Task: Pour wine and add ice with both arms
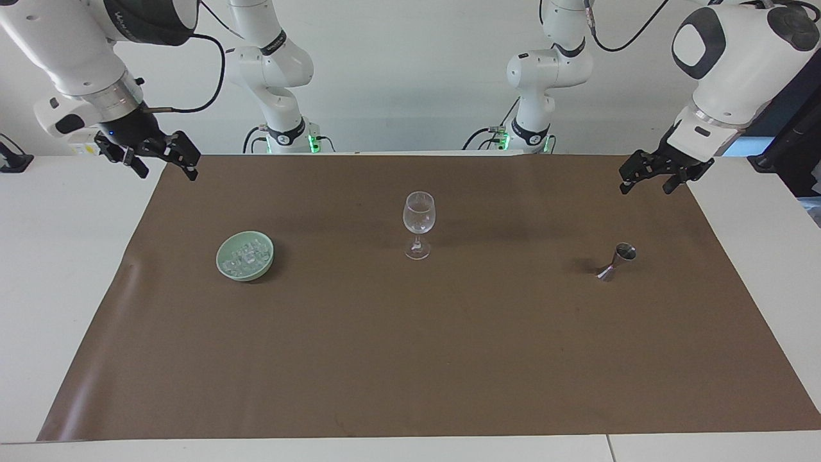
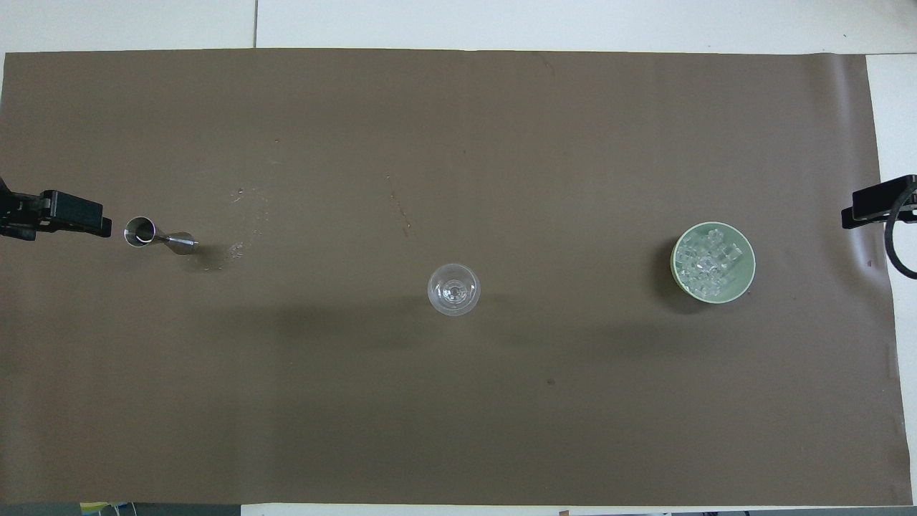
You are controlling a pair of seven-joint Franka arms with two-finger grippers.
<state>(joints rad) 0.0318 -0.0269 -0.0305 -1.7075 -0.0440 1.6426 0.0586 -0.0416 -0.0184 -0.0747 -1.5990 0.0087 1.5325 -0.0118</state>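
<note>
Item: steel jigger (image 1: 617, 261), hourglass-shaped, standing upright on the brown paper mat (image 1: 410, 359) toward the left arm's end of the table; long axis vertical, one cup mouth facing up, the other cup seated on the mat. In the overhead view it lies at about 9 o'clock from the mat's centre (image 2: 154, 235), and its body leans across the picture toward 3 o'clock from the open mouth only because of the camera's angle. No liquid can be made out in it. Item: ice cubes (image 1: 246, 255), many small clear pieces heaped in a pale green bowl (image 1: 226, 269), toward the right arm's end, at about 3 o'clock in the overhead view (image 2: 706, 264). Item: clear stemmed wine glass (image 1: 418, 224), upright, mid-mat, between jigger and bowl and well apart from both. Item: left gripper (image 1: 651, 181), raised in the air near the middle of the mat's edge at its own end, at roughly 1 o'clock from the jigger in the facing view, fingers spread and holding nothing. Item: right gripper (image 1: 165, 168), raised near the middle of the mat's edge at its own end, at about 11 o'clock from the bowl, fingers likewise spread, nothing between them. Neither gripper touches any item.
</note>
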